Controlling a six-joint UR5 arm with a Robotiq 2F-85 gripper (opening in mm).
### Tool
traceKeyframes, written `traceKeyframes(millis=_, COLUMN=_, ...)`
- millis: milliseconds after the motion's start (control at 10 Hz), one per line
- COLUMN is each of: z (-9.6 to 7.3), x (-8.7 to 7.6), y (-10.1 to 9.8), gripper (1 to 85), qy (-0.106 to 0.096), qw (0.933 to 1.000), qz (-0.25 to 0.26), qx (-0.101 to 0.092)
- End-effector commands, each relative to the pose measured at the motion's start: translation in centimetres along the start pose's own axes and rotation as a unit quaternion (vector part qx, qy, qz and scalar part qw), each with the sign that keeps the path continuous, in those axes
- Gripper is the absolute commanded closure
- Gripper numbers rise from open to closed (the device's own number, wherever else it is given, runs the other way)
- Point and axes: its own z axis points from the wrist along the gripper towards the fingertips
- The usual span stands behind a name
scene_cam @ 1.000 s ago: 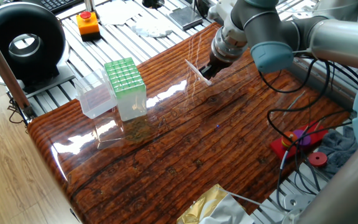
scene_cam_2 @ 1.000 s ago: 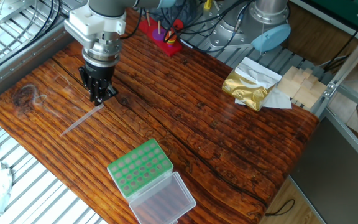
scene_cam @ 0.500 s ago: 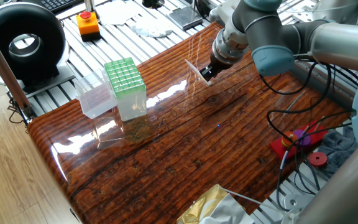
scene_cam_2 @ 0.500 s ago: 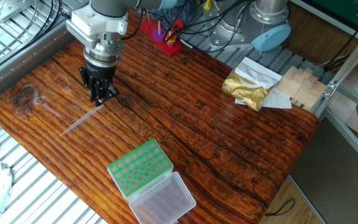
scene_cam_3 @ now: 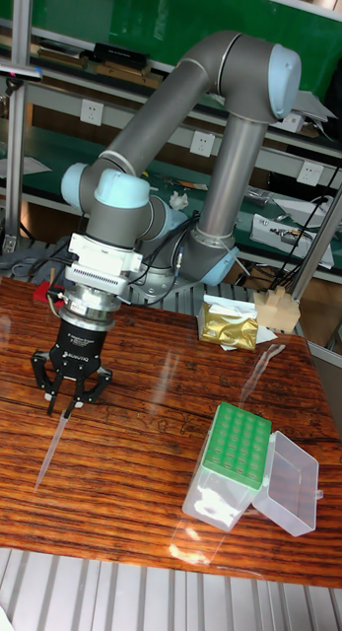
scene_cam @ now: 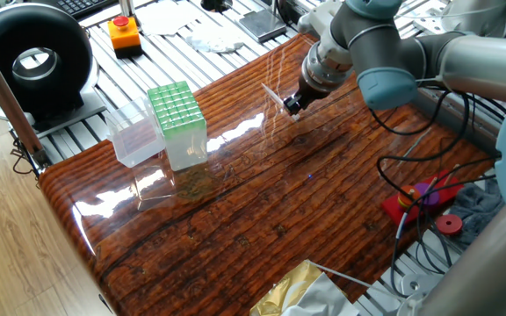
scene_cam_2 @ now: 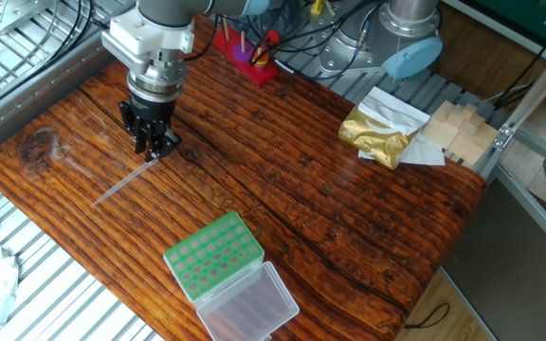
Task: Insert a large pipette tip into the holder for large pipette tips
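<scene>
The large pipette tip (scene_cam_2: 124, 183) is a thin clear tube slanting from my fingers toward the table's left edge; it also shows as a faint pale line (scene_cam: 279, 99) and as a sliver lying on the table. My gripper (scene_cam_2: 152, 148) (scene_cam: 290, 107) (scene_cam_3: 70, 396) points down with its fingers apart at the tip's wide end. The holder for large pipette tips (scene_cam_2: 214, 254) (scene_cam: 178, 110) (scene_cam_3: 238, 441) stands apart near the table's edge, green grid top uncovered, its clear lid (scene_cam_2: 251, 305) folded open beside it.
A gold foil bag (scene_cam_2: 379, 131) and wooden blocks (scene_cam_2: 453, 128) lie at the far right corner. A red stand with pegs (scene_cam_2: 249, 52) and cables sit behind the arm. An orange stop button (scene_cam: 124, 33) and a black round device (scene_cam: 33, 61) sit off the table.
The wrist has shifted slightly while the fingers stay at the tip's wide end. The tip and the holder have not visibly moved.
</scene>
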Motion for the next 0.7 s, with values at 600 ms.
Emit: traceKeyframes(millis=600, z=-0.97, x=-1.05, y=0.36, gripper=54.3, qy=-0.005, qw=0.9999, qz=0.008, qx=0.004)
